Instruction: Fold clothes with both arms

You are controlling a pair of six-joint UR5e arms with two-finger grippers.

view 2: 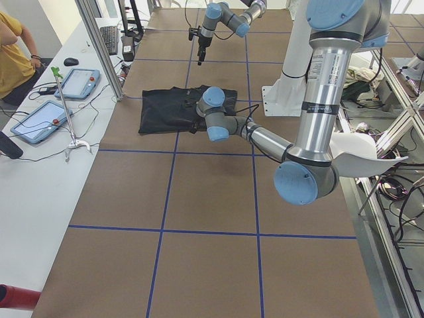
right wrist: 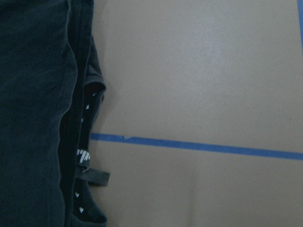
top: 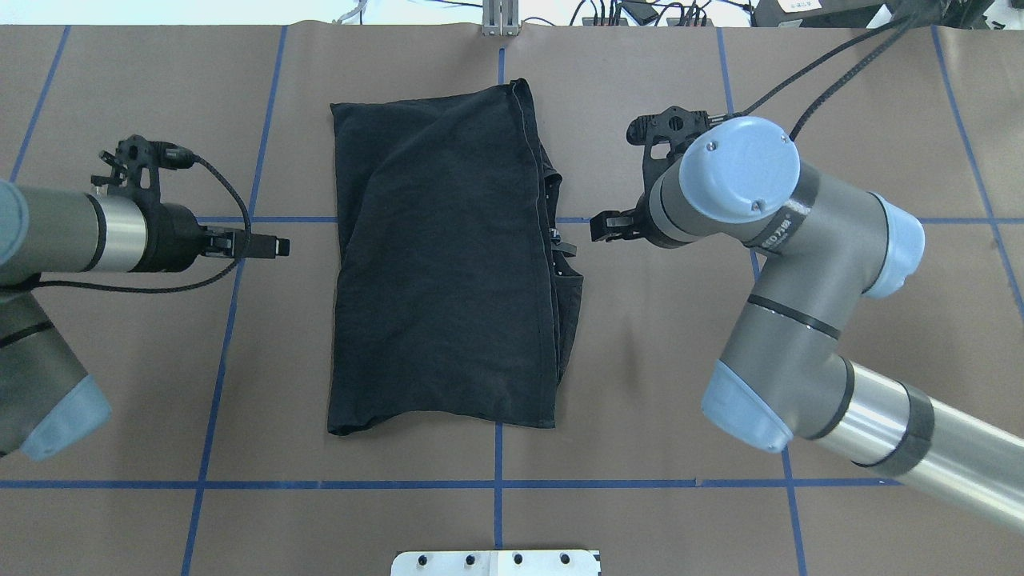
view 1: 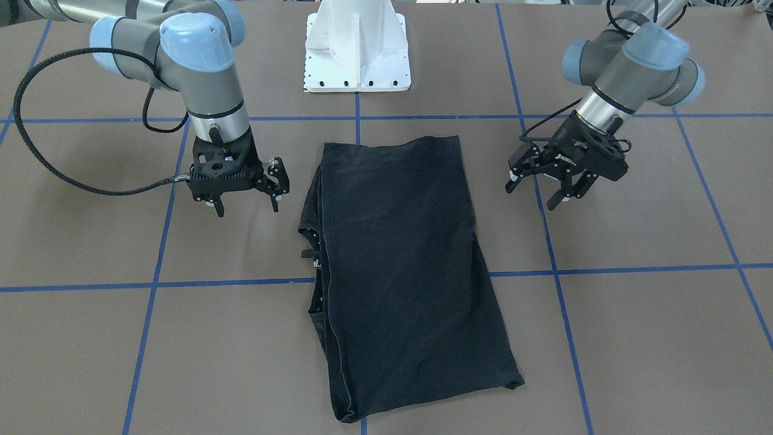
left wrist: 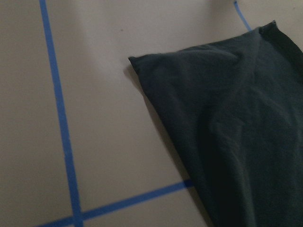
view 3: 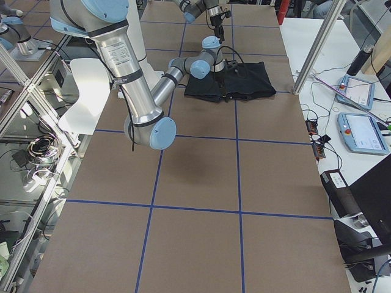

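Observation:
The black T-shirt (view 1: 398,266) lies folded into a long rectangle in the middle of the table, plain side up (top: 448,256). Small white print marks and a tag peek out along its layered edge (right wrist: 83,156). My left gripper (view 1: 530,198) hovers open beside one long side of the shirt, apart from the cloth (top: 276,246). My right gripper (view 1: 247,208) hangs open beside the other, layered side, also clear of it (top: 600,228). The left wrist view shows only a shirt corner (left wrist: 227,127), with no fingers in frame.
Blue tape lines (view 1: 555,266) grid the brown table top. The white pedestal base (view 1: 357,54) stands behind the shirt. A side bench with tablets (view 2: 43,119) and a seated person (view 2: 13,53) runs along the far table edge.

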